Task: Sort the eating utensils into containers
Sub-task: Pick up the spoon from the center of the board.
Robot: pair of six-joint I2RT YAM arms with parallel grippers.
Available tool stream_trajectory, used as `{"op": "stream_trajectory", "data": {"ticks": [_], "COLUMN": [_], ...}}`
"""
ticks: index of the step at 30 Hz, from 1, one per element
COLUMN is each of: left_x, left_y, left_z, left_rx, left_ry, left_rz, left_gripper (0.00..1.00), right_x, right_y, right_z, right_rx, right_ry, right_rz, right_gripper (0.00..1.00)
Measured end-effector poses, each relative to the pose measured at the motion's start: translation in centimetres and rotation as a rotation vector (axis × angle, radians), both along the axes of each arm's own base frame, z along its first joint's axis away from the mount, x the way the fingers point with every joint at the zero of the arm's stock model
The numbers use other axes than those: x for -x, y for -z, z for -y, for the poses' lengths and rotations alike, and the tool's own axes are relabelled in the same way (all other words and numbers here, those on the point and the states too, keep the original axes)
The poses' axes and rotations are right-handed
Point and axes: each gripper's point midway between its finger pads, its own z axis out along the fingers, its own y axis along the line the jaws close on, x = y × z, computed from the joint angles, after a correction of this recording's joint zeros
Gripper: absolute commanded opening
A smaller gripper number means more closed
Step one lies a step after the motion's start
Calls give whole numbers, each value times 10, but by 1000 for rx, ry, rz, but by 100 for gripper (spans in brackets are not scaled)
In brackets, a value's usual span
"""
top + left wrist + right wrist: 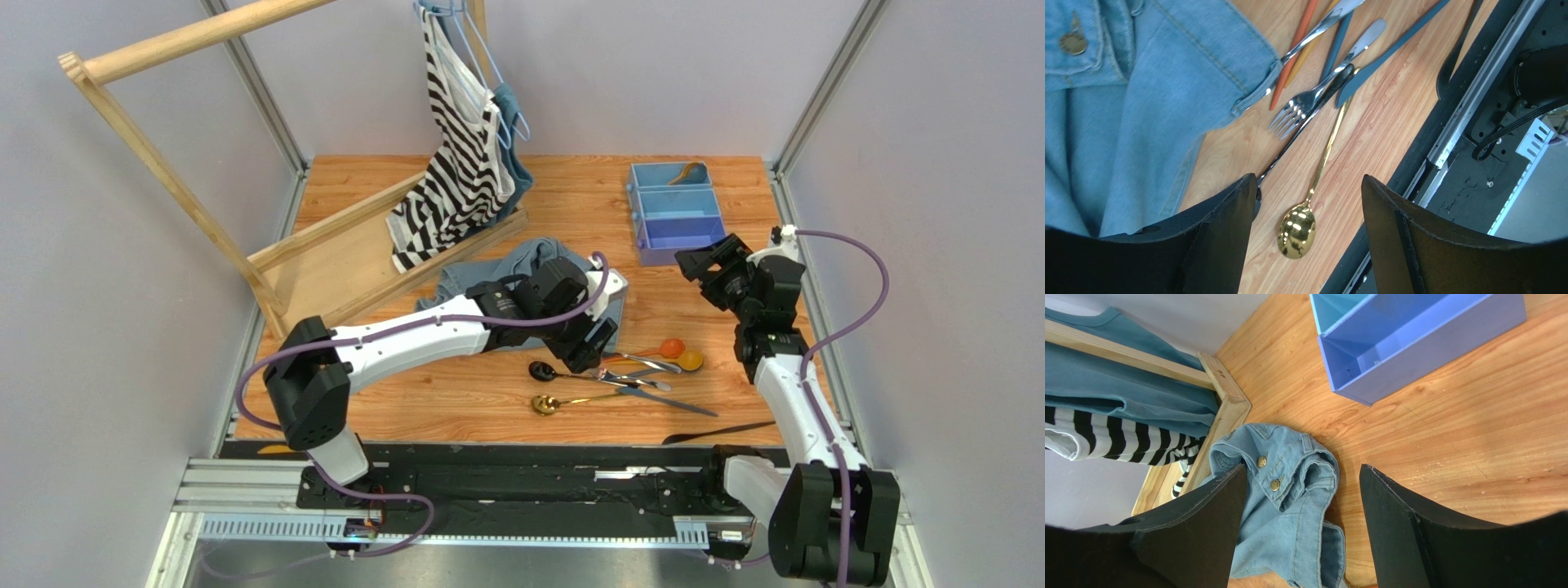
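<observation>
The eating utensils lie in a loose pile on the wood table: a gold spoon (546,404) (1296,229), a black spoon (543,370), silver forks (632,380) (1293,113), an orange spoon (671,349), a yellow spoon (691,360) and a dark knife (682,402). My left gripper (586,355) (1308,184) hangs open over the pile's left end, the gold spoon's bowl lying between its fingers on the table. The containers, a light blue tray (672,227) (1425,352), stand at the back right with one spoon (689,174) in the far compartment. My right gripper (689,261) (1303,471) is open and empty near the tray.
A crumpled denim jacket (528,270) (1137,98) (1290,502) lies just behind the pile. A wooden rack (184,184) with a striped top (460,147) stands at the back left. Another dark knife (724,431) lies by the black rail (515,459) at the near edge.
</observation>
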Motion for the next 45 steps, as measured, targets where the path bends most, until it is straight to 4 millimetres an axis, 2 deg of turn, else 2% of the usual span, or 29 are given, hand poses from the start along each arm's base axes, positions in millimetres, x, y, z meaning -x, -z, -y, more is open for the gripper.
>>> {"op": "stream_trajectory", "data": {"ticks": [5, 11, 20, 24, 27, 36, 41, 45], "left_x": [9, 17, 23, 18, 14, 8, 7, 1], "left_y": [13, 31, 41, 45, 50, 81, 105, 110], "left_z": [18, 37, 73, 86, 97, 118, 119, 122], "left_rx": [-28, -74, -89, -91, -94, -147, -206, -239], "left_ry": [61, 131, 214, 226, 236, 252, 252, 234], "left_rz": [10, 24, 53, 60, 58, 15, -19, -16], "left_gripper": [70, 70, 68, 50, 47, 44, 45, 49], "right_x": [-1, -2, -3, -4, -5, -2, 1, 2], "right_y": [17, 16, 20, 24, 27, 38, 43, 43], "right_z": [4, 3, 11, 13, 19, 47, 52, 51], "right_rx": [-36, -55, -73, -83, -92, -126, -146, -159], "right_ry": [-10, -23, -16, -13, -2, 61, 69, 58], "right_rz": [-56, -52, -63, -76, -85, -103, -110, -107], "right_gripper": [70, 70, 70, 70, 70, 69, 69, 68]}}
